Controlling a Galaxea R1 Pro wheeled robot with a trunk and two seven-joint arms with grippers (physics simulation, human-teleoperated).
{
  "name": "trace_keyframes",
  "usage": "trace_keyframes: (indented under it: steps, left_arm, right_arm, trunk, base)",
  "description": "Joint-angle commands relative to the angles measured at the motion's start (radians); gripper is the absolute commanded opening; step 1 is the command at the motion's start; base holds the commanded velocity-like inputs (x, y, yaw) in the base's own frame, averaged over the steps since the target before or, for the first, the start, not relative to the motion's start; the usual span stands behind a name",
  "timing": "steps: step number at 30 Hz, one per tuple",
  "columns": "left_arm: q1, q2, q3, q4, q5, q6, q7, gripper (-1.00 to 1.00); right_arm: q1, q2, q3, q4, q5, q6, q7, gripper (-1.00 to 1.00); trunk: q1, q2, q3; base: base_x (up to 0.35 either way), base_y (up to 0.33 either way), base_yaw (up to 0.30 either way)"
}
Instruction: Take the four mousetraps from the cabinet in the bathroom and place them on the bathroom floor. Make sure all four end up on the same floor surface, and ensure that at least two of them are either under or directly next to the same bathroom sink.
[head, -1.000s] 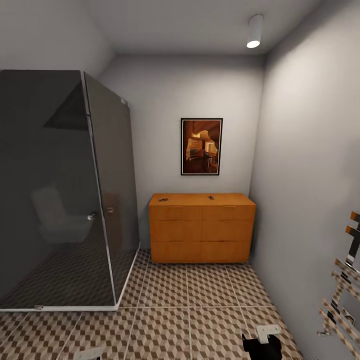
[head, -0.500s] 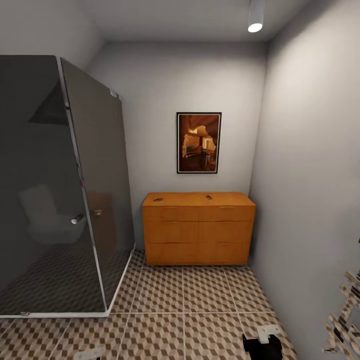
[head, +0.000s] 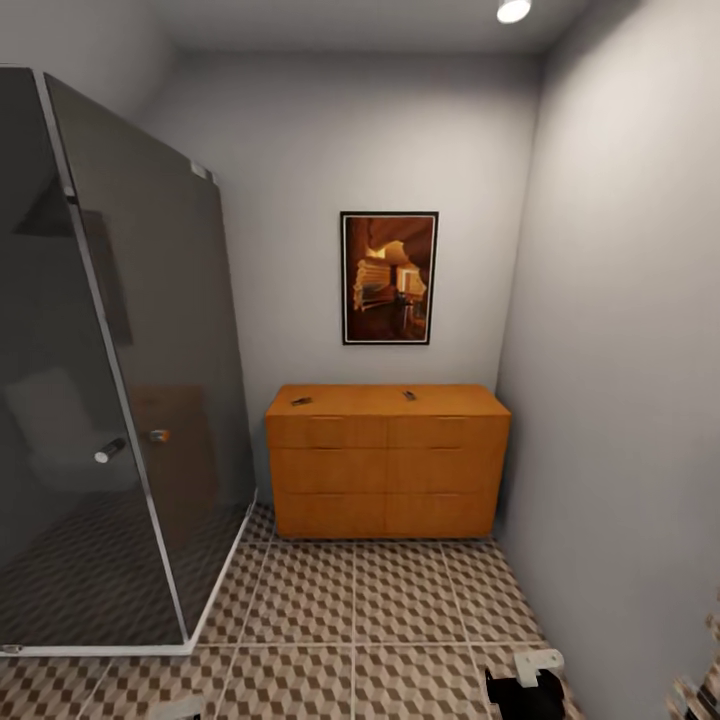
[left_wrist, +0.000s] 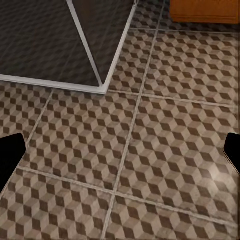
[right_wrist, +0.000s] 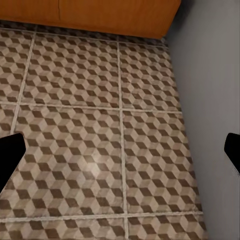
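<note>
Orange-brown wood: the cabinet (head: 388, 458) stands against the far wall, under a framed picture (head: 389, 277). Two small dark items on its top, likely mousetraps, too small to tell: one near the left front corner (head: 301, 401), one right of centre toward the back edge (head: 408, 394). Cube-patterned floor (head: 350, 600); glass shower stall (head: 120, 380) along its left. My left hand (left_wrist: 120, 152) and right hand (right_wrist: 120, 152) hang over the tiles, fingers spread wide, holding nothing.

Cabinet top and tiled floor

The cabinet (head: 388, 460) stands on the bathroom floor (head: 400, 600) against the back wall; two small dark mousetraps (head: 301, 401) lie well apart on its flat top.
</note>
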Motion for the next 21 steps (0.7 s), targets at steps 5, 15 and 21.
trace_keyframes:
  steps: [5, 15, 21]
  left_arm:
    - [0.000, -0.001, -0.006, 0.002, -0.002, -0.002, 0.005, 1.00]
    - [0.000, -0.001, -0.006, 0.002, -0.002, -0.002, 0.006, 1.00]
    - [0.000, -0.001, -0.006, 0.002, -0.002, -0.002, 0.005, 1.00]
  right_arm:
    - [-0.001, 0.001, 0.008, 0.003, -0.006, -0.005, -0.001, 1.00]
    - [-0.001, 0.001, 0.008, 0.003, -0.006, -0.005, -0.001, 1.00]
    - [-0.001, 0.001, 0.008, 0.003, -0.006, -0.005, -0.001, 1.00]
  trunk:
    - [0.001, -0.001, -0.006]
    - [0.001, -0.001, -0.008]
    - [0.001, -0.001, -0.008]
  base:
    - [0.305, -0.168, 0.000]
    - [0.306, -0.160, 0.000]
    - [0.306, -0.155, 0.000]
